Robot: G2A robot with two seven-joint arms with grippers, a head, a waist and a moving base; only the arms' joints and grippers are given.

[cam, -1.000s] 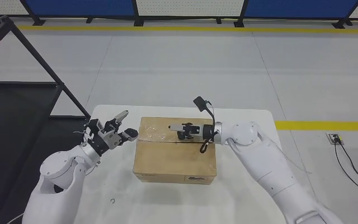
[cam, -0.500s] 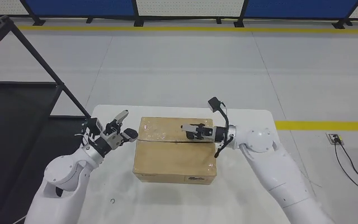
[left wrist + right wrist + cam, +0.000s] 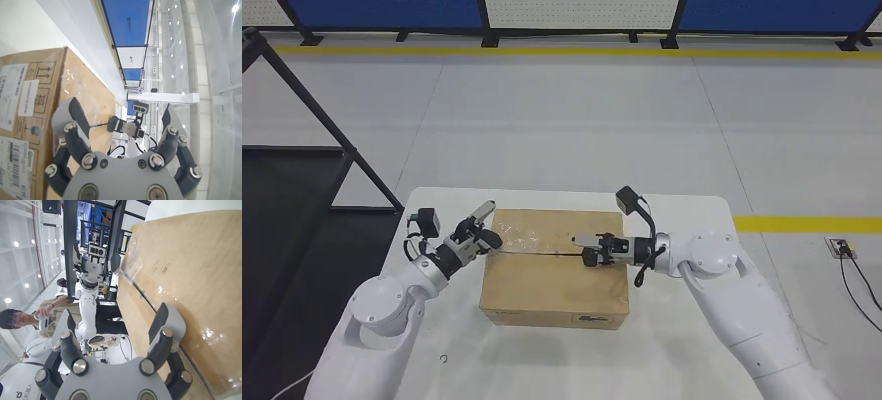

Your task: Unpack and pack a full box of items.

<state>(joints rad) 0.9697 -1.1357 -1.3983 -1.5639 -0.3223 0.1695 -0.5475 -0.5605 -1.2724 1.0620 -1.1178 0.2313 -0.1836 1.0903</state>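
While both arms' rubber-padded jaws gape empty, the taped rectangular cardboard box (image 3: 542, 288) sits shut.

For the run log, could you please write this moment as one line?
box: closed, taped | left gripper: open, at box's left edge | right gripper: open, at top seam

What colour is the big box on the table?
The box is plain brown cardboard. It shows best in the top view.
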